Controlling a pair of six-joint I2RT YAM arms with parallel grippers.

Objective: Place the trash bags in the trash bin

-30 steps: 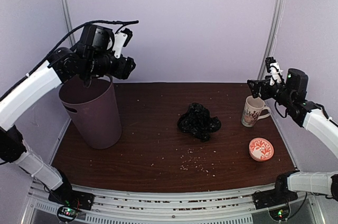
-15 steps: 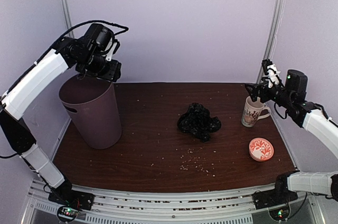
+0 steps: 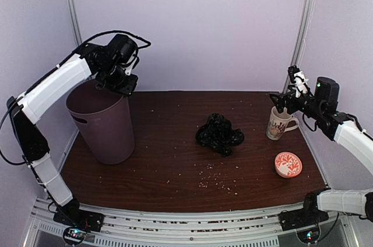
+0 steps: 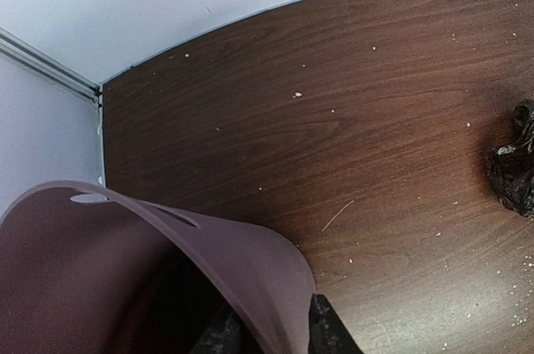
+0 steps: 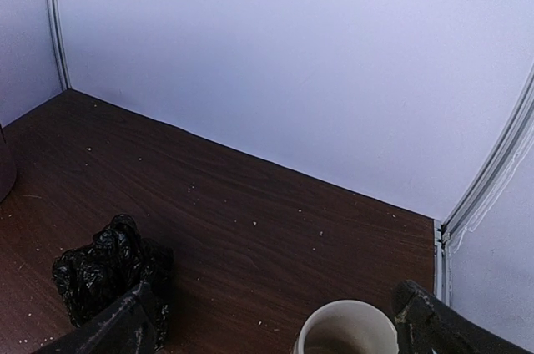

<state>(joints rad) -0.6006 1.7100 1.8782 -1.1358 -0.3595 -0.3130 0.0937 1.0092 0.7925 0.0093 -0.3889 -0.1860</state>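
The mauve-brown trash bin (image 3: 105,124) stands upright at the table's left. My left gripper (image 3: 119,84) is at the bin's back right rim. In the left wrist view (image 4: 275,339) its fingers straddle the bin wall (image 4: 125,270), one inside and one outside, shut on it. A crumpled black trash bag (image 3: 220,133) lies mid-table; it also shows in the left wrist view (image 4: 513,166) and the right wrist view (image 5: 100,270). My right gripper (image 3: 282,100) is open and empty above the mug; the right wrist view (image 5: 275,325) shows its jaws wide apart.
A patterned cream mug (image 3: 280,123) stands at the right, below my right gripper, with its mouth in the right wrist view (image 5: 349,329). A small red-patterned dish (image 3: 288,164) sits near the front right. Crumbs (image 3: 215,180) are scattered on the brown table. Walls close the back and sides.
My left wrist has turned and moved right along the bin's back rim, ending on the rim's right side. The bin has shifted slightly. The right gripper has hardly moved.
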